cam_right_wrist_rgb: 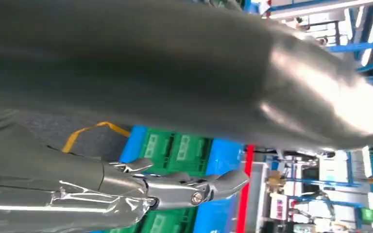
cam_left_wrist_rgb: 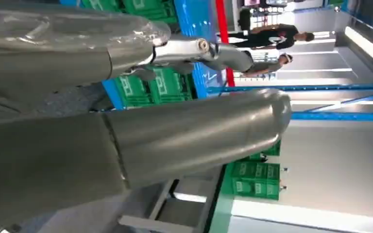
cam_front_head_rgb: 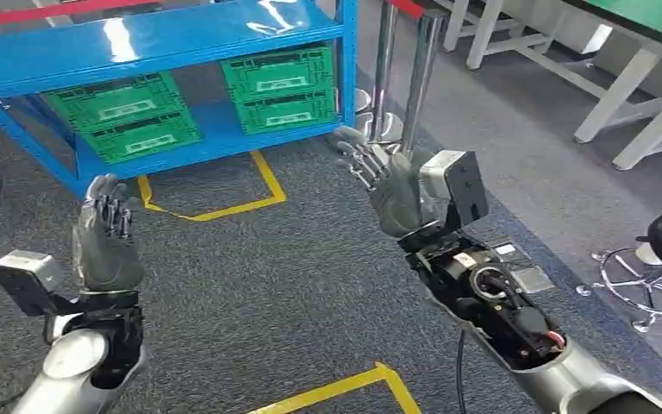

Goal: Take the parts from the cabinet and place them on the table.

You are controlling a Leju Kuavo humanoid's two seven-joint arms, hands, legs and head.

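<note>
On grey carpet before the blue steel cabinet, left hand and right hand hover empty with fingers apart, probably approaching the green slatted plastic crates, which they must reach next.

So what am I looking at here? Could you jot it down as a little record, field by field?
setting: grey carpet floor with yellow tape lines
cabinet: blue shelf rack ahead of the robot
parts: green crates stacked in two piles on the low shelf, all on the rack
left hand: raised, fingers apart, holding nothing
right hand: raised, fingers apart, holding nothing
table: white legs at far right
other: posts beside the rack; chair base at right
task state: nothing taken yet
</note>
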